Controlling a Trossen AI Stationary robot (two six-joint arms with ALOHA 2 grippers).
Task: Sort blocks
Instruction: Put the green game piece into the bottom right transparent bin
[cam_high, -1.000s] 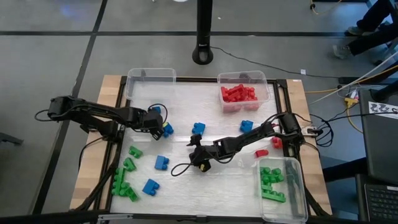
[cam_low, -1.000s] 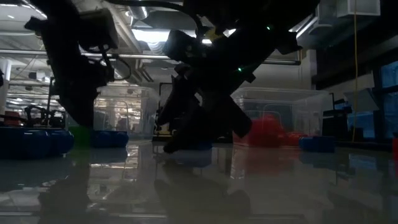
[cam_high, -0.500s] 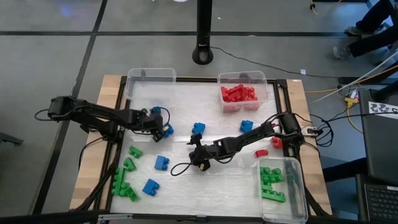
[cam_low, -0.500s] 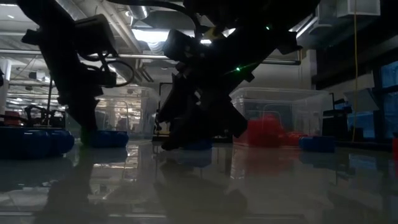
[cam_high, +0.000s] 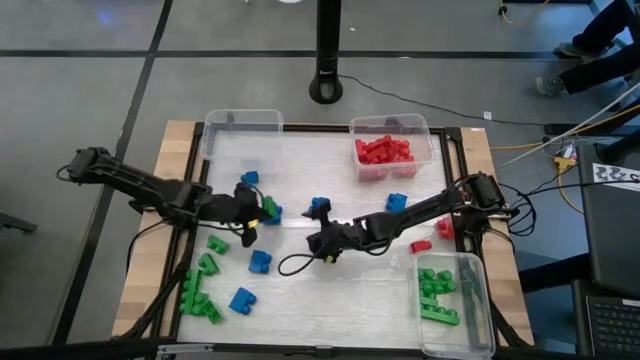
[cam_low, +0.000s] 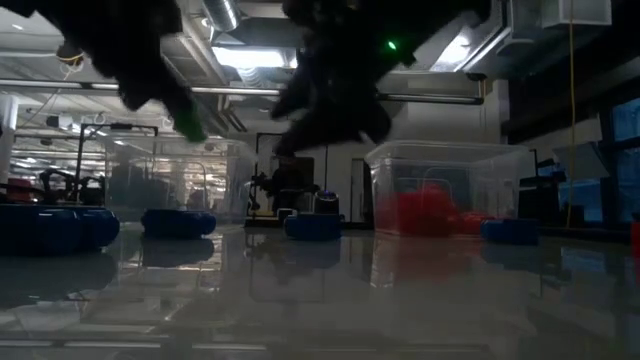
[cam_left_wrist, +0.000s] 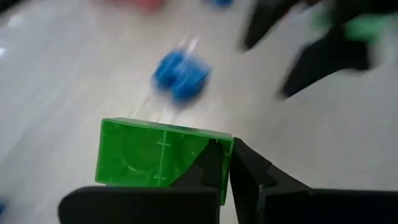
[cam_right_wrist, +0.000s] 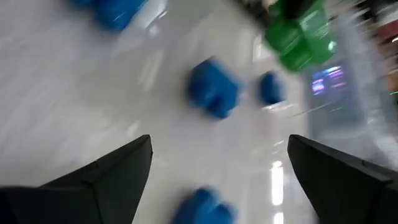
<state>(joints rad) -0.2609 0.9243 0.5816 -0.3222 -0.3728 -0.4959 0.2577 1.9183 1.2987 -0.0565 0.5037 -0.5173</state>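
From above, the left gripper (cam_high: 262, 208) sits mid-table, clamped on a green block (cam_high: 267, 206) beside two blue blocks (cam_high: 272, 214). The right gripper (cam_high: 322, 242) hangs wide open nearby. At table height, the green block (cam_low: 188, 127) rides clear above the surface. The left wrist shows fingers (cam_left_wrist: 214, 171) pinching it.

Dark fingers (cam_left_wrist: 214, 180) hide part of the green block (cam_left_wrist: 149, 154); blue blocks (cam_right_wrist: 213, 87) are blurred.
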